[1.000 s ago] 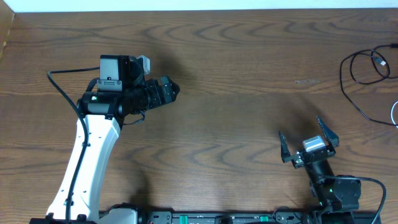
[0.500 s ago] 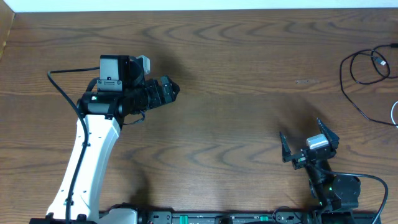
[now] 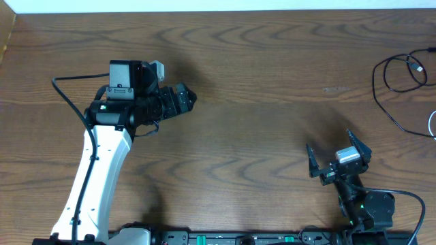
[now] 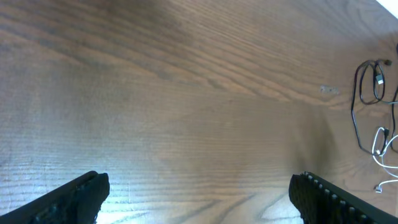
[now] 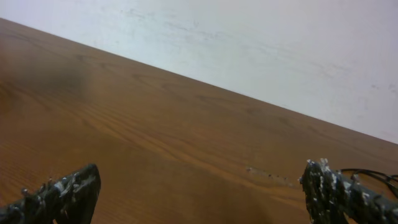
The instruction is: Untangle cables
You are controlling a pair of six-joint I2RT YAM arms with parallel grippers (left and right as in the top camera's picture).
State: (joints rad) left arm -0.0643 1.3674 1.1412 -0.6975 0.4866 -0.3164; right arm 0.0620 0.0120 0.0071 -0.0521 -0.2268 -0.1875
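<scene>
The black cable lies in a loose loop at the table's far right edge, and the white cable only just shows at the right border below it. Both also show in the left wrist view, black above white, lying close together. A bit of the black cable shows in the right wrist view. My left gripper is open and empty over bare wood at the left. My right gripper is open and empty near the front edge, well short of the cables.
The wooden table runs to a pale wall at the back. The arm bases and a rail sit along the front edge. A faint scuff mark lies left of the cables.
My right gripper has turned and shifted slightly near the front edge. The left arm and the cables have not moved.
</scene>
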